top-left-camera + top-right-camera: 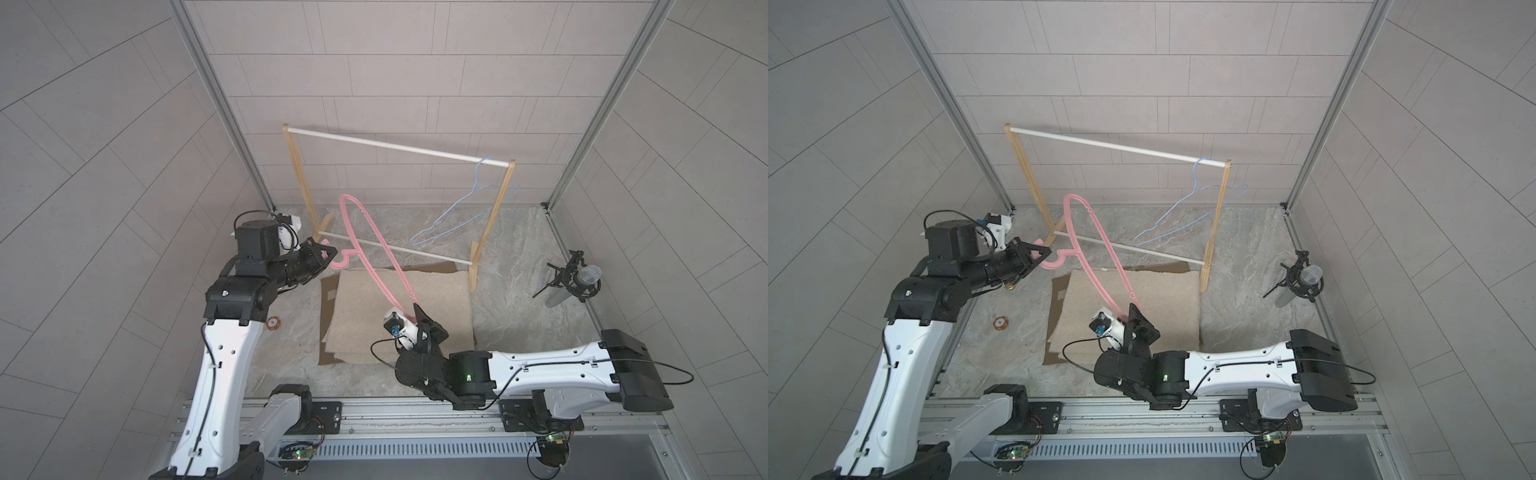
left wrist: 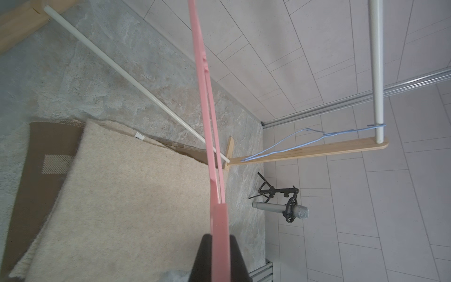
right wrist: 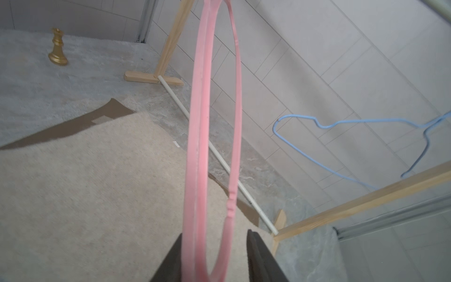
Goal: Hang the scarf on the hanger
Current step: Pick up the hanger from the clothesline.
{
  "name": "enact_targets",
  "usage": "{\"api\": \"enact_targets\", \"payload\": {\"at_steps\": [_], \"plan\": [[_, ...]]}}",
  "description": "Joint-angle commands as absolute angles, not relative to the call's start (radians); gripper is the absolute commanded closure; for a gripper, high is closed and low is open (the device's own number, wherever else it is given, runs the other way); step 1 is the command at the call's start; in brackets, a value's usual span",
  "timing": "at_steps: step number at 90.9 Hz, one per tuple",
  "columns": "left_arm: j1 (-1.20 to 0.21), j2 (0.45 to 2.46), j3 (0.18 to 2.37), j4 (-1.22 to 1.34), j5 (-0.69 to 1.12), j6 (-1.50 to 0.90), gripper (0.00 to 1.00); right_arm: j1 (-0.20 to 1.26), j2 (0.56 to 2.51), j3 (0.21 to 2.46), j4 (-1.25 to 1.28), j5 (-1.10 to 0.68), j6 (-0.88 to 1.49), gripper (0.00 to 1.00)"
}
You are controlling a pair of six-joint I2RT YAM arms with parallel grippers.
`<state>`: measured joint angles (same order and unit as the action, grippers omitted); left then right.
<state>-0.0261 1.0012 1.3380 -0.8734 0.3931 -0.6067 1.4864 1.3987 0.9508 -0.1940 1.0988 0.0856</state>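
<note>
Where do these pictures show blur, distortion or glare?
In both top views the grey wall tiles have seams that bow toward the edges; light is even, without glare. In the left wrist view the pink plastic hanger is soft near the lens, the silver microphone sharp. In the right wrist view the near cream fluffy scarf is blurred.

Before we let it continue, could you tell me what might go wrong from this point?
1. The right gripper stands open around the pink hanger, so only the left gripper, shut on the hook, holds it. The long hanger may sag or twist.
2. The hanger's raised end appears near the rack and might catch its post when swung.
</note>
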Motion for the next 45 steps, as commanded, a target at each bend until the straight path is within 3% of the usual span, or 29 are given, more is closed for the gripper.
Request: {"api": "enact_targets", "payload": {"at_steps": [1,13,23,37,45], "plan": [[-0.031,0.985,1.342,-0.952,0.329,-0.496,0.98,1.49,1.307,0.921,-0.233,0.97,0.127,0.38],[-0.03,0.979,1.347,-1.021,0.289,-0.399,1.0,1.478,1.165,0.859,-0.297,0.738,0.143,0.14],[-0.029,0.978,1.348,-1.082,0.287,-0.298,1.0,1.401,1.019,0.788,-0.372,0.483,0.208,0.02],[-0.029,1.002,1.35,-1.184,0.332,-0.156,1.0,1.133,0.762,0.705,-0.504,0.033,0.346,0.0],[-0.029,0.995,1.315,-1.172,0.399,-0.158,1.0,0.958,0.65,0.675,-0.596,-0.124,0.425,0.0]]}}
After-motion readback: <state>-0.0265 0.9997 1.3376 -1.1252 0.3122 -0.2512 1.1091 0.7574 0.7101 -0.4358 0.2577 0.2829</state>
